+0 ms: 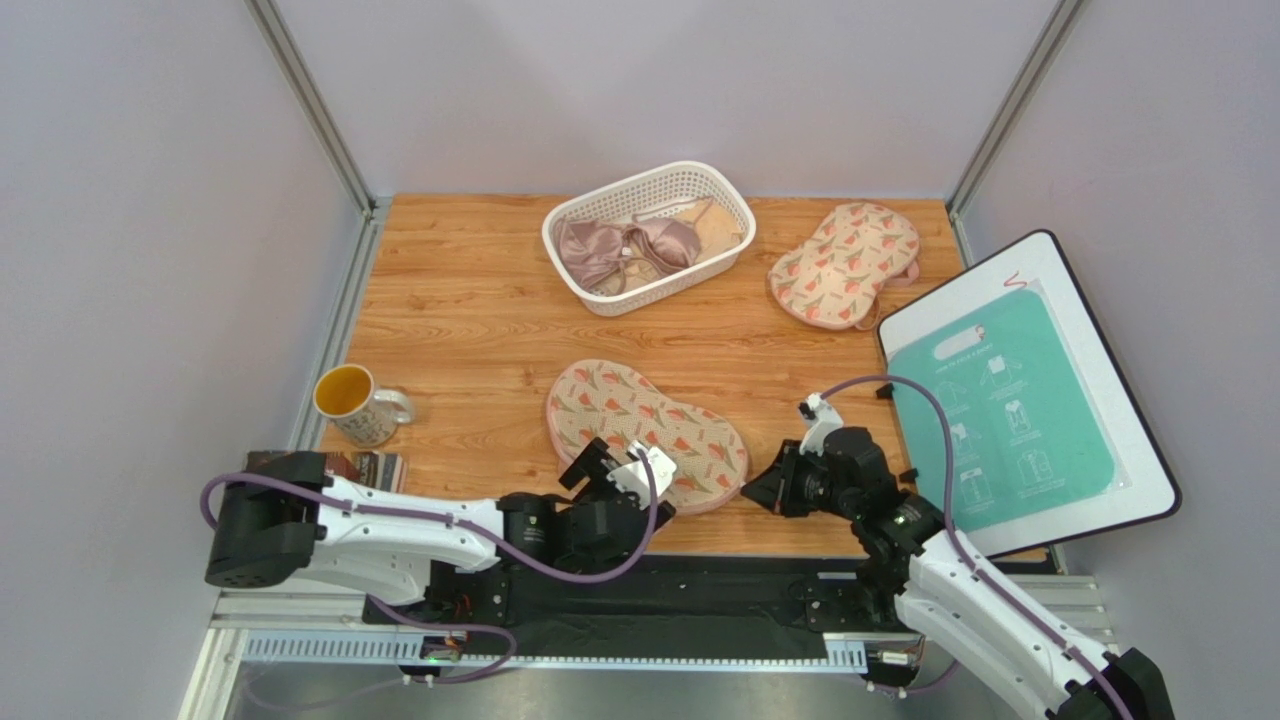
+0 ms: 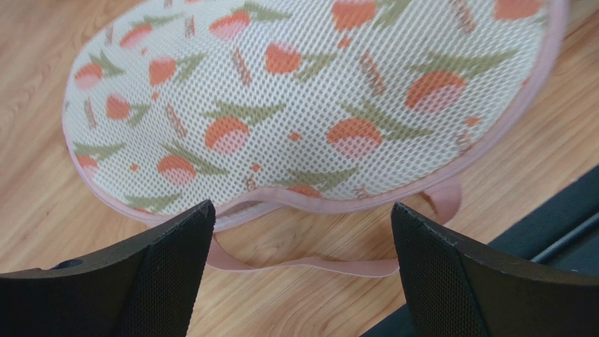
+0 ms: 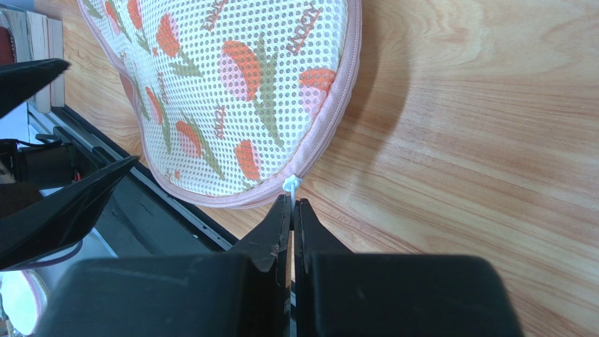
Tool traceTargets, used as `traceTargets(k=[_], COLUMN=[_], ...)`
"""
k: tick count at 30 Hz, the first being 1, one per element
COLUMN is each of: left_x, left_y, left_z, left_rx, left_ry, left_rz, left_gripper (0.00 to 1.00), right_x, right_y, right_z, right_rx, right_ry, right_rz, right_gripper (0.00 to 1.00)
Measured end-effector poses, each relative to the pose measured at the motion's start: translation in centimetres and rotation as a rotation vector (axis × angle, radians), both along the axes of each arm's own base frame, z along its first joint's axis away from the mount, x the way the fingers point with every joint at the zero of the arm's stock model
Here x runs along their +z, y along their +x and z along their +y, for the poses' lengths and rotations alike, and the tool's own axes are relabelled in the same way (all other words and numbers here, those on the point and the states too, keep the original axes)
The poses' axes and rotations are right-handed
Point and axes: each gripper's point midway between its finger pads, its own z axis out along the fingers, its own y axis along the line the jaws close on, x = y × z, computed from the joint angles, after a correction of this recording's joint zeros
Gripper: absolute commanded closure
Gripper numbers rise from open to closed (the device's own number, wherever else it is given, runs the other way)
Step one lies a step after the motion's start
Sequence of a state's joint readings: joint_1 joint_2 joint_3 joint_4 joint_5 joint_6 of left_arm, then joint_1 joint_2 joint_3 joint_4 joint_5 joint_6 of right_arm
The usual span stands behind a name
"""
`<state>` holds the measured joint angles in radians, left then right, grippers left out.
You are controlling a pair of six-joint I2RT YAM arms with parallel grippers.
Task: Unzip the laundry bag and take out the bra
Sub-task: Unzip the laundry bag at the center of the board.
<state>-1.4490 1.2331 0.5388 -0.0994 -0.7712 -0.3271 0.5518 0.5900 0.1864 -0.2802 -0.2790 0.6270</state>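
The laundry bag (image 1: 646, 432), a flat floral mesh pouch with pink zip edging, lies near the table's front edge. My left gripper (image 1: 631, 468) stands open at its near rim; in the left wrist view the bag (image 2: 302, 105) fills the top, and its pink loop strap (image 2: 309, 265) lies on the wood between my wide-apart fingers (image 2: 302, 210). My right gripper (image 3: 292, 203) is shut on the small white zip pull (image 3: 291, 184) at the right end of the bag (image 3: 225, 91). The bra is in view.
A white basket (image 1: 649, 236) at the back holds a mauve satin bra (image 1: 624, 245). A second floral bag (image 1: 845, 264) lies back right. A white board with a teal sheet (image 1: 1022, 398) sits at the right, a mug (image 1: 353, 402) at the left, a black mat (image 1: 676, 585) along the near edge.
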Motion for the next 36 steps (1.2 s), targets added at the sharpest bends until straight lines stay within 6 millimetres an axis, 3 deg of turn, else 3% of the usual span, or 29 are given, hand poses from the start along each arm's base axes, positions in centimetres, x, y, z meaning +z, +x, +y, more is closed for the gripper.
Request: traceTargets(k=[5,10,17,20,27,36], left_x=[4.3,5.7,2.9,1.7,0.2,-2.3], left_y=[-0.5,-0.8,-1.8,-2.1,-2.2,-1.7], left_z=[-2.9,-6.5,-12.2,-13.5,-14.9,-14.4], left_rx=[-0.072,-0.141,-0.250,-0.278,-0.292,-0.254], left_ry=[-0.098,-0.129,-0.053,-0.027,-0.006,0.057], left_rz=[-0.029,-0.032,0.006,0.023,0.033,0.027], left_gripper=[0.03,0.08,0.14,0.17,0.32,0.37], right_x=[0.0,0.1,0.1,0.1,0.1,0.2], right_y=[0.0,0.0,0.0,0.0,0.0,0.0], right_z=[0.0,0.0,0.0,0.0,0.0,0.0], right_rx=[0.000,0.000,0.000,0.001,0.001,0.001], right_ry=[0.000,0.002,0.002,0.002,0.003,0.004], right_rz=[-0.001,-0.003,-0.003,-0.004,-0.006,-0.008], right_gripper=[1.00,1.00,1.00,1.00,1.00,1.00])
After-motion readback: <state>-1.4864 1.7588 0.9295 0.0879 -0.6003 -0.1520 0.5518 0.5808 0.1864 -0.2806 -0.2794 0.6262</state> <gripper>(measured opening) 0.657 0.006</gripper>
